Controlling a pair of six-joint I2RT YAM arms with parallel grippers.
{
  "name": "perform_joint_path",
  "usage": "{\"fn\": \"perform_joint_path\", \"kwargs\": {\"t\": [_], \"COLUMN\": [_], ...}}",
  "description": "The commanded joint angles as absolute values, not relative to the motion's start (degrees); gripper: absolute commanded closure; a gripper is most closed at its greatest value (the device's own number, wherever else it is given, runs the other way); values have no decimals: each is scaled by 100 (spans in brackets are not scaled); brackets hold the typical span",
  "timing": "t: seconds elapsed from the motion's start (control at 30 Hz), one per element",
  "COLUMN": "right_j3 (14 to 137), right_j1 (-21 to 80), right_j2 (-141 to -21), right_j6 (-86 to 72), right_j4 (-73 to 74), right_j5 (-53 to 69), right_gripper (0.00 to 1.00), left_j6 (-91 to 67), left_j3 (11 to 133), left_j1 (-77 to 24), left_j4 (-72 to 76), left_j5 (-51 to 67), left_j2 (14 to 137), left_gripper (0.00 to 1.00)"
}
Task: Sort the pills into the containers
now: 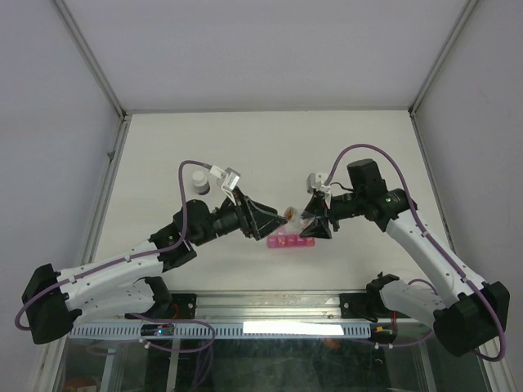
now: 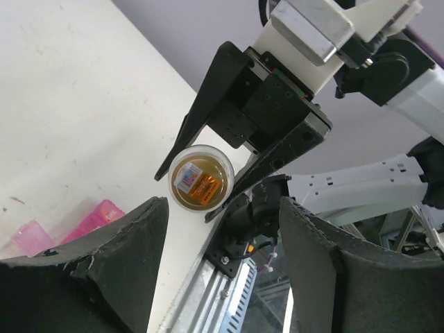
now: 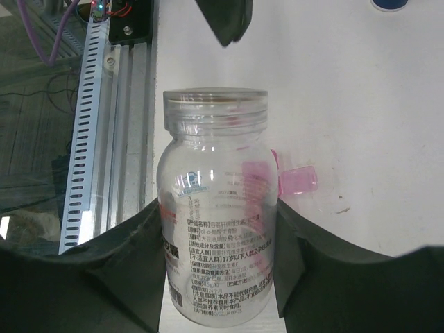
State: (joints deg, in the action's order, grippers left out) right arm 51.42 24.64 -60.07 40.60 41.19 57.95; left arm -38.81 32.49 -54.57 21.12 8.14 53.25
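My right gripper (image 1: 315, 227) is shut on a small clear bottle (image 3: 215, 236) with printed text, held above the table with its neck end pointing at my left gripper. In the left wrist view the bottle's round end (image 2: 201, 179) shows orange-brown contents between the right gripper's black fingers (image 2: 208, 111). My left gripper (image 1: 272, 224) is open and empty, facing the bottle from a short way off (image 2: 222, 206). The pink pill-organiser strip (image 1: 292, 242) lies on the table just below both grippers, and shows in both wrist views (image 2: 90, 220) (image 3: 298, 180). No loose pills show.
A small white-capped dark bottle (image 1: 199, 181) stands on the table behind the left arm. A metal rail with a slotted cable duct (image 3: 87, 139) runs along the table's near edge. White walls enclose the table at the left, right and back.
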Motion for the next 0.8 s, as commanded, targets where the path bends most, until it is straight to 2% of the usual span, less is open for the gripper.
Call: {"fn": "perform_joint_path", "kwargs": {"t": [0.0, 0.3, 0.47, 0.77], "right_j3": [5333, 5333, 5329, 5326], "right_j1": [2426, 2419, 2425, 2423], "right_j2": [-5994, -6000, -5994, -6003], "right_j6": [4087, 4069, 4069, 4043], "right_j4": [3859, 3858, 3854, 3832], "right_j5": [6001, 5977, 5977, 5959], "right_gripper": [100, 100, 100, 100], "left_j6": [-4116, -3906, -3869, -3836], "left_j3": [3881, 4284, 4408, 4542], "left_j1": [-5765, -5774, -5774, -5774], "left_j4": [1189, 1301, 1318, 1347], "left_j5": [-66, 216, 410, 733], "left_j2": [5604, 6072, 6270, 6505], "left_gripper": [35, 36, 41, 59]}}
